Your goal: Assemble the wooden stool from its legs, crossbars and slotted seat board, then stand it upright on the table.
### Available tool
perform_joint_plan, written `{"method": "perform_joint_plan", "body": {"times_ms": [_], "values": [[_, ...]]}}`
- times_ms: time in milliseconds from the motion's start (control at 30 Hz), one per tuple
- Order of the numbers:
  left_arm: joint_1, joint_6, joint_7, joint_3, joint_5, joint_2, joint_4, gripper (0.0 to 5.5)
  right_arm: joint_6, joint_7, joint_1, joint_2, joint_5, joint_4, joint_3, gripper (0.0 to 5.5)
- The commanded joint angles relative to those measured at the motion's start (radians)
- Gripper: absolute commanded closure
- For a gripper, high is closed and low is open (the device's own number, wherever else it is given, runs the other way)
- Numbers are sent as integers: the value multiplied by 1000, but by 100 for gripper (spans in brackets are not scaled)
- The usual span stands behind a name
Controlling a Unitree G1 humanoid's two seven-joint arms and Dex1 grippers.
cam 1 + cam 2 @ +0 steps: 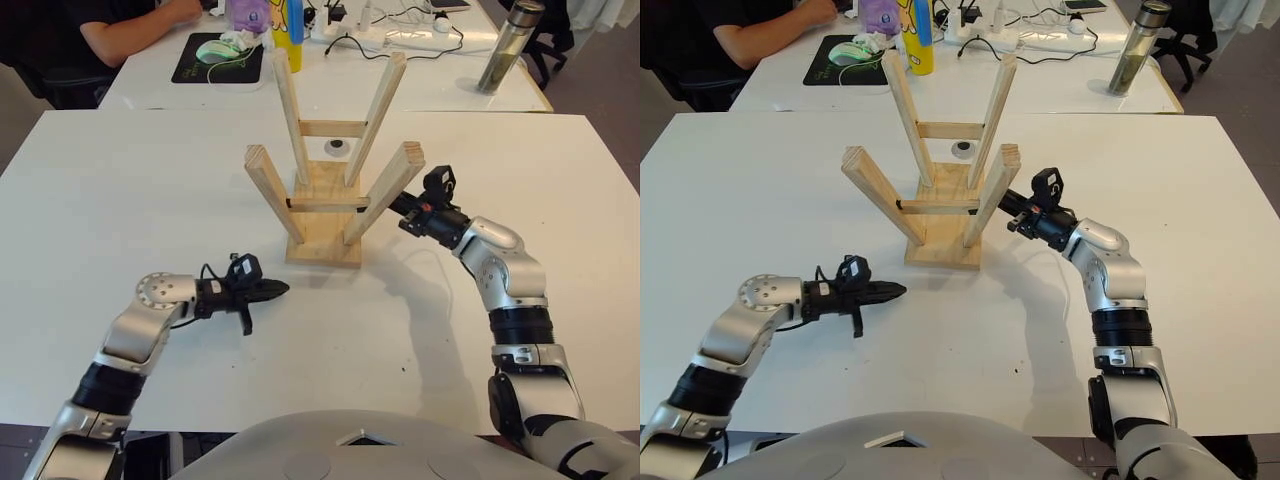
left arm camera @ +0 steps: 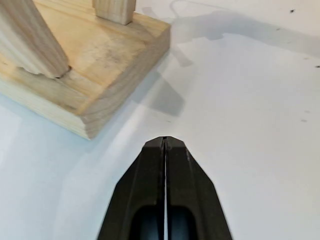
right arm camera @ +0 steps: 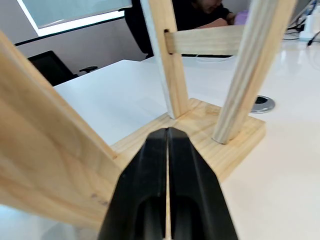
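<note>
Near the table's [image 1: 100, 200] middle the left gripper [image 1: 280, 290] is pointing, pinched shut and empty, at the stool [image 1: 325, 225], while the right gripper [image 1: 398, 207], also closed on nothing, is sitting just beside a leg [image 1: 385, 195]. The stool is standing mid-table, looking fully joined but seat-down, so only the upright flip is seemingly remaining.

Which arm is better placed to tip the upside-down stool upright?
Right, probably. Its shut hand is at the near right leg of the stool; the left hand, shut too, sits apart from the seat board.
</note>
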Motion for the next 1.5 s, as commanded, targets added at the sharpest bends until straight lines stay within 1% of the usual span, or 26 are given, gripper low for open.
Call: {"method": "perform_joint_plan", "body": {"times_ms": [33, 133, 200, 300, 367, 433, 467, 533, 600, 633, 667, 700, 733, 767, 800, 867, 933, 1067, 1167, 1267, 1400, 1500], "values": [[-73, -46, 118, -30, 98, -61, 95, 550, 16, 72, -22, 7, 9, -41, 64, 549], [-112, -79, 212, -29, 180, -69, 170, 550, 40, 105, -8, -5, 6, -92, 108, 549], [-126, -95, 244, -24, 207, -71, 205, 550, 51, 112, -3, -10, 0, -124, 133, 549], [-141, -100, 270, -14, 211, -87, 222, 550, 40, 63, -5, 2, -38, -161, 163, 549], [-142, -100, 270, -15, 209, -92, 221, 550, 39, 17, -5, 14, -46, -181, 155, 549], [-142, -101, 269, -21, 212, -95, 219, 550, 38, -33, 1, 27, -30, -235, 115, 549], [-144, -102, 271, -23, 215, -98, 219, 550, 68, -66, 1, 39, 19, -300, 73, 549], [-138, -98, 273, -23, 216, -100, 216, 550, 192, -136, -26, 69, 207, -449, -25, 549], [-128, -95, 278, -19, 217, -101, 213, 550, 327, -234, -88, 70, 491, -555, -143, 549], [-123, -94, 281, -18, 218, -102, 213, 550, 372, -270, -114, 33, 625, -585, -208, 549], [-117, -92, 285, -16, 217, -102, 209, 550, 406, -291, -130, -3, 715, -600, -252, 549], [-110, -89, 288, -13, 214, -103, 204, 550, 463, -263, -113, -75, 776, -609, -278, 549], [-108, -89, 291, -11, 214, -105, 203, 550, 512, -182, -40, -175, 738, -628, -265, 549], [-108, -88, 291, -11, 212, -108, 204, 550, 534, -121, 34, -250, 673, -628, -243, 549], [-110, -88, 291, -13, 212, -111, 207, 550, 546, -85, 99, -300, 622, -605, -229, 549], [-99, -84, 300, -8, 211, -112, 197, 550, 475, -71, 134, -337, 480, -522, -149, 549], [-93, -81, 303, -7, 211, -114, 191, 550, 384, -99, 114, -299, 361, -454, -70, 549], [-104, -79, 291, -16, 212, -115, 197, 550, 237, -204, 68, -122, 179, -411, 84, 549], [-113, -78, 284, -20, 215, -116, 202, 550, 165, -237, 69, -29, 85, -375, 181, 549], [-132, -83, 269, -31, 219, -118, 216, 550, 147, -224, 88, -2, 45, -387, 239, 549], [-138, -89, 264, -27, 220, -111, 225, 550, 172, -187, 111, -19, 54, -437, 256, 549], [-138, -90, 265, -27, 221, -114, 226, 550, 190, -191, 121, -24, 47, -476, 266, 549]]}}
